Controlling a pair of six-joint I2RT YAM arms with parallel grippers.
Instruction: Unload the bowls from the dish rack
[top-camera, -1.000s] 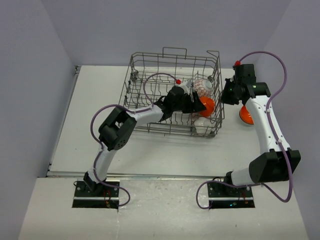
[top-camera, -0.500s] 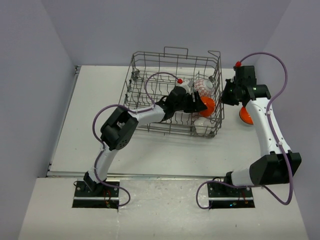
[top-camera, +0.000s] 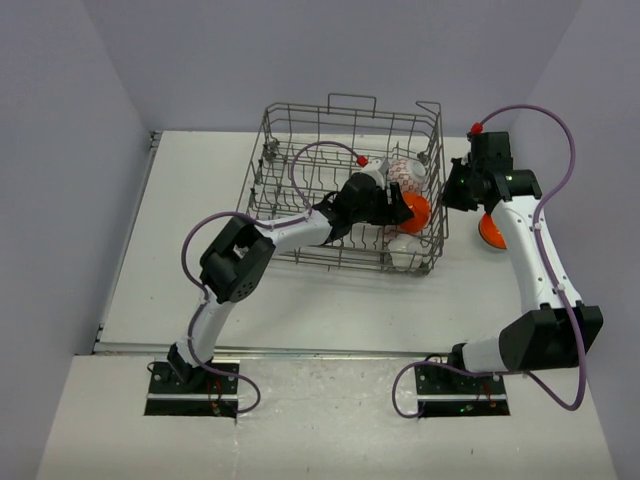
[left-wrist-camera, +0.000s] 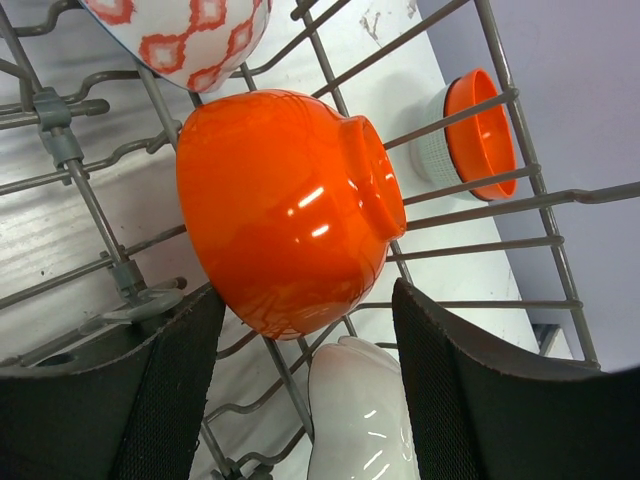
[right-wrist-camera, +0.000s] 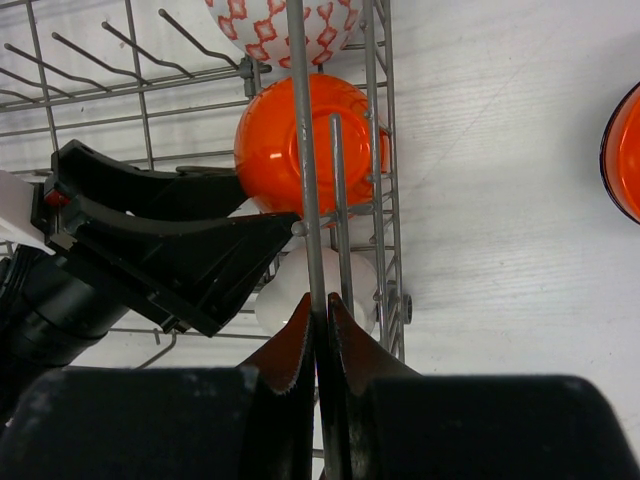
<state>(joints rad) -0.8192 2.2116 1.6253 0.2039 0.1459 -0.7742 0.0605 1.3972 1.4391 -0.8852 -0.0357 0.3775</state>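
White tabletop (top-camera: 180, 230), pale lilac walls on three sides.

The left gripper (left-wrist-camera: 300, 315) is spread, one black pad on each side of the glossy orange round bowl (left-wrist-camera: 290, 210). Whether the pads touch it cannot be told. The bowl lies on its side among the tines at the right end of the grey wire dish rack (top-camera: 350, 262), between a red-patterned white bowl (left-wrist-camera: 190, 35) and a plain white bowl (left-wrist-camera: 360, 420).

The right gripper (right-wrist-camera: 320, 320) is pinched on a rack wall wire.

Recommended: close squarely across the bowl's wall and lift clear of the tines before withdrawing. The glaze looks slippery.

Left pincer (left-wrist-camera: 305, 300) agape (right pincer (right-wrist-camera: 320, 305) closed)
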